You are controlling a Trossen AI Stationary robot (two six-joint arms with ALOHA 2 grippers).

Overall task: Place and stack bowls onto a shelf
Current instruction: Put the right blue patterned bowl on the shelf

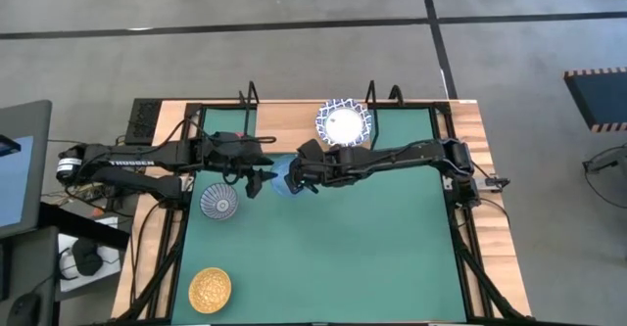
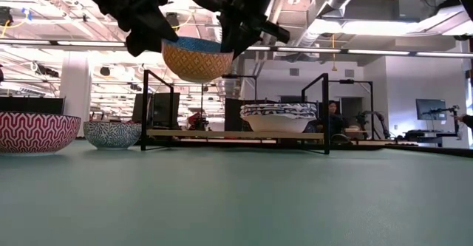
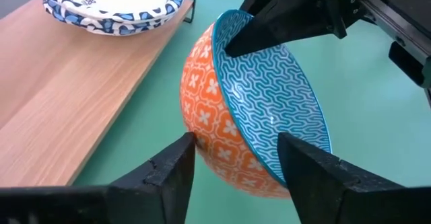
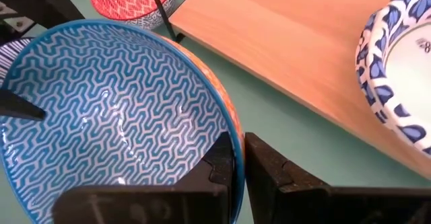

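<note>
A bowl, light blue inside and orange outside (image 2: pixel 196 61), hangs in the air between both grippers, near the shelf (image 2: pixel 222 134). My right gripper (image 4: pixel 239 150) is shut on its rim. My left gripper (image 3: pixel 236 146) is open: one finger stands by the orange outer wall and the other in front of the blue inside. Whether the left fingers touch the bowl cannot be told. A stack of white bowls with blue lattice rims (image 1: pixel 343 122) rests base-down on the shelf board (image 3: pixel 81 89). My right gripper holds the bowl by its rim (image 4: pixel 232 126), on the side toward the table's right. One finger is inside the bowl and one is outside. The fingers come slanting down from the right. The bowl is lifted clear of the mat and is tilted.
A grey-blue patterned bowl (image 1: pixel 218 202) and a golden-yellow bowl (image 1: pixel 210 289) sit on the green mat's (image 1: pixel 372 248) left side. A red patterned bowl (image 2: pixel 37 132) stands at the far left. The shelf's black wire frame (image 2: pixel 325 106) rises at its ends. A person sits beyond the table (image 2: pixel 334 117).
</note>
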